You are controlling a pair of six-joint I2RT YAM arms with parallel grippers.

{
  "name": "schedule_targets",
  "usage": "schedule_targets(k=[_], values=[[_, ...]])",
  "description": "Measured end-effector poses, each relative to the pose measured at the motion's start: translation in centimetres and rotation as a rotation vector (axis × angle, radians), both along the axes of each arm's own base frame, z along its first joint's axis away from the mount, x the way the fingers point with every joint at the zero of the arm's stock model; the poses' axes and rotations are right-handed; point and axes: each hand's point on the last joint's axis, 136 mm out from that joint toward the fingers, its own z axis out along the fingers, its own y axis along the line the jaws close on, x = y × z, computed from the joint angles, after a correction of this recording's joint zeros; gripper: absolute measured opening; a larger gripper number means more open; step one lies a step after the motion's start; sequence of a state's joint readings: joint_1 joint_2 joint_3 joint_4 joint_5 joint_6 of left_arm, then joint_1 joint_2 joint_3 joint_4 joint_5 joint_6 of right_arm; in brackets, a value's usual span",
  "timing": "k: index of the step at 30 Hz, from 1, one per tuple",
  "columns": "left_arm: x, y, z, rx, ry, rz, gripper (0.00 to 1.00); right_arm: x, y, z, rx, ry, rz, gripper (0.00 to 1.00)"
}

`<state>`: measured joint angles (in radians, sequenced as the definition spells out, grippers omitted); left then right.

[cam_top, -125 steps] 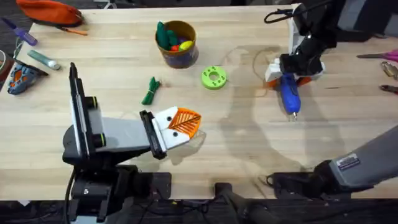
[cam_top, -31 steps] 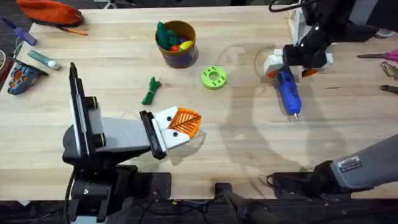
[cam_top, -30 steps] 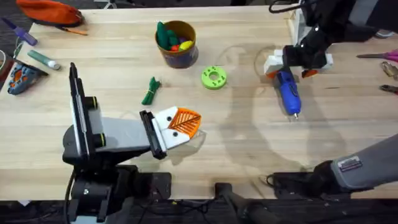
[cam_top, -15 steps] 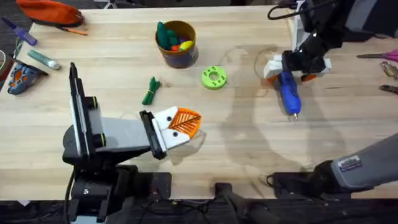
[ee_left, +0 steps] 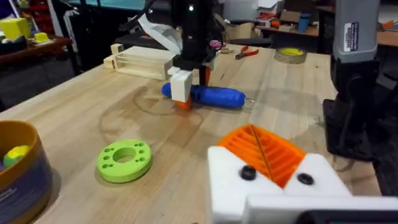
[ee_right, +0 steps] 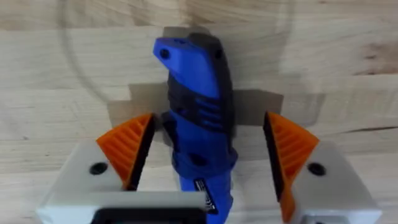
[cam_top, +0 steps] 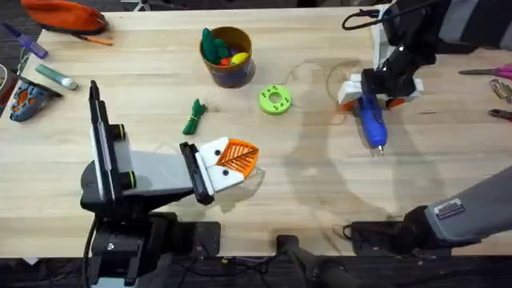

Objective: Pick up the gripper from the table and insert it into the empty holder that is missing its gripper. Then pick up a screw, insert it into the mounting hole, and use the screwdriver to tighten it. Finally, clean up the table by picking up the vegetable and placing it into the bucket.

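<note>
Lime-green ring [cam_top: 275,100] on wooden table [cam_top: 320,192]

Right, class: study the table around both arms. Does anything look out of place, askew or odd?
Nothing is spilled or damaged. The vegetable lies loose on the table, outside the bucket. The right pincer straddles the screwdriver, pads apart on either side. The left pincer sits low, away from everything.

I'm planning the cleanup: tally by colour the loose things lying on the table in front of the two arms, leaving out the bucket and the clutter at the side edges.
Dark green: 1, the vegetable
Lime green: 1, the ring
Blue: 1, the screwdriver
Total: 3
</note>
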<state>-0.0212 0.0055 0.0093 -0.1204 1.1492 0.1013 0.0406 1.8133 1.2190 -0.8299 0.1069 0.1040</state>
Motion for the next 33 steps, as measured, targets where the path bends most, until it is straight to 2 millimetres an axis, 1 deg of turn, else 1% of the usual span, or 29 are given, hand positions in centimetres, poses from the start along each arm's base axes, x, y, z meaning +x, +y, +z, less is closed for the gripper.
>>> schedule_targets(k=[10,15,19,23,29,33], values=[[0.0,0.0,-0.01,0.0,0.0,0.0,0.016,0.0,0.12,-0.01,0.007,0.0,0.0,0.835],[0.0,0.0,-0.01,0.0,0.0,0.0,0.016,0.0,0.12,-0.01,0.007,0.0,0.001,0.726],[0.0,0.0,-0.01,0.0,0.0,0.0,0.016,0.0,0.12,-0.01,0.007,0.0,0.001,0.614],[0.0,0.0,0.0,0.0,0.0,0.0,0.016,0.0,0.12,-0.01,0.007,0.0,0.001,0.557],[0.0,0.0,-0.01,0.0,0.0,0.0,0.016,0.0,0.01,-0.01,0.003,0.0,0.003,0.321],[0.0,0.0,0.0,0.0,0.0,0.0,0.016,-0.02,-0.02,-0.15,0.001,0.004,0.003,0.127]])
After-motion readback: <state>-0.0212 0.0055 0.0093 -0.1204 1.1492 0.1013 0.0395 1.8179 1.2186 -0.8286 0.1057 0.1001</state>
